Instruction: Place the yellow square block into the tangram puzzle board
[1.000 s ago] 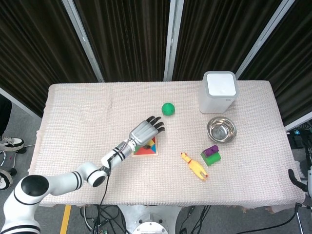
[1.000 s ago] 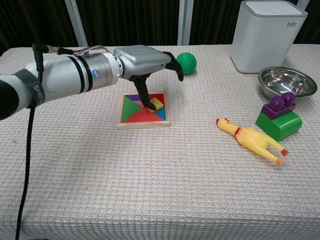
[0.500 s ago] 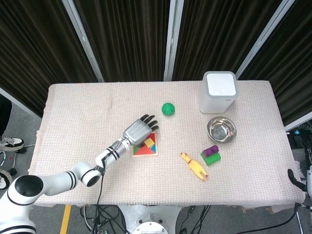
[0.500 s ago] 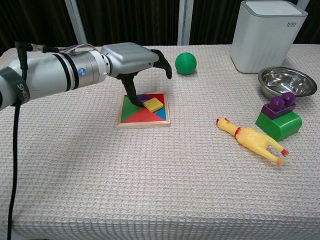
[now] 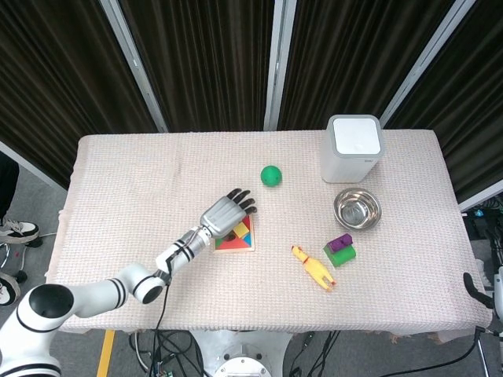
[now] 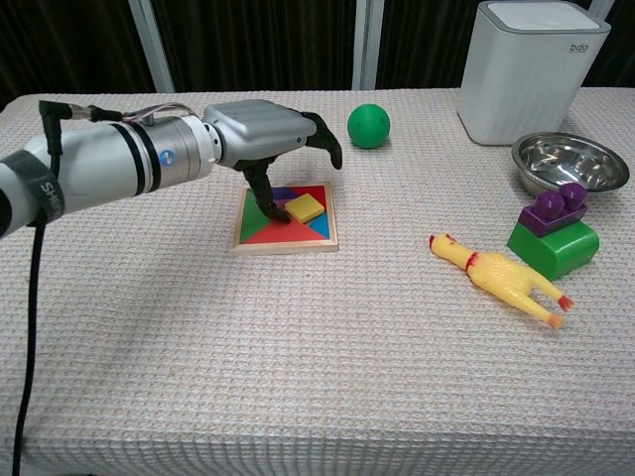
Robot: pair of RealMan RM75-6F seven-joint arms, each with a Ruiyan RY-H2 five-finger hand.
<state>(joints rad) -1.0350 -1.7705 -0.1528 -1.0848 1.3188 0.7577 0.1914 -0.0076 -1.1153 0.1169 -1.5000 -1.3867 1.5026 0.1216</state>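
Observation:
The yellow square block (image 6: 306, 207) lies on the tangram puzzle board (image 6: 260, 244), in its upper right part among red, green and blue pieces; whether it sits fully flat I cannot tell. In the head view the yellow block (image 5: 241, 230) shows on the board (image 5: 245, 247) just right of my left hand (image 5: 226, 214). My left hand (image 6: 263, 137) hovers over the board's left half with fingers spread. One dark fingertip (image 6: 269, 208) points down and touches the board just left of the block. The hand holds nothing. My right hand is at the right edge of the head view.
A green ball (image 6: 369, 126) lies behind the board. To the right are a white bin (image 6: 526, 69), a steel bowl (image 6: 570, 162), a purple-on-green block stack (image 6: 554, 234) and a yellow rubber chicken (image 6: 501, 279).
A second ago a fingertip pressed on the yellow block. The left hand drew back to the left and let the block go; the block stays on the board.

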